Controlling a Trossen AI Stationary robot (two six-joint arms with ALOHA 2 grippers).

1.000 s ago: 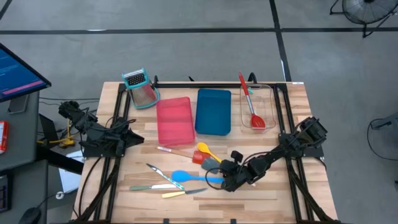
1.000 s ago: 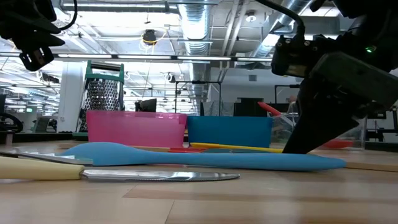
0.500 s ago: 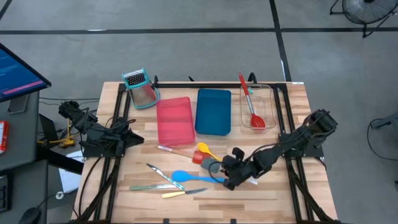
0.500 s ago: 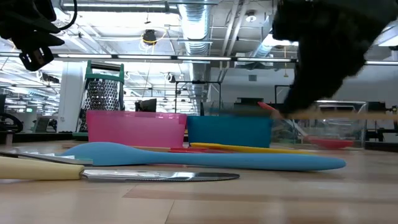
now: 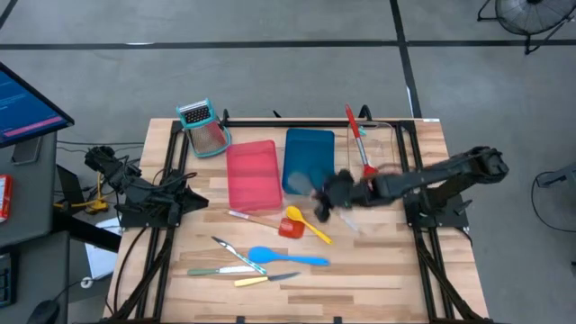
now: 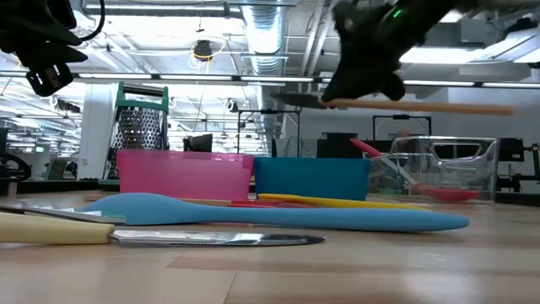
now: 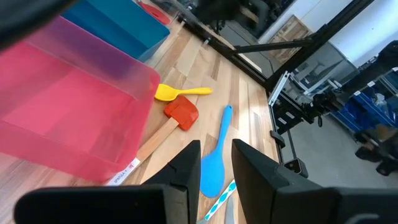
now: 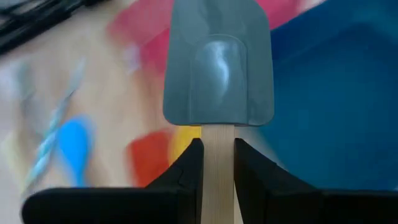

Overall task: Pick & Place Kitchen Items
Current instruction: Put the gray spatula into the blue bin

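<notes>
A light wooden table [image 5: 387, 270] carries a pink tray [image 5: 252, 175], blue tray [image 5: 309, 161], clear tray [image 5: 389, 135] and teal-framed grater [image 5: 202, 127] along its far side. Nearer lie a yellow spoon [image 5: 304, 221], red spatula [image 5: 270, 225], blue spoon [image 5: 281, 258] and slim knives [image 5: 236, 268].

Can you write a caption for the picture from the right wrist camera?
Right gripper shut on the grey spatula, held above the blue tray.
</notes>
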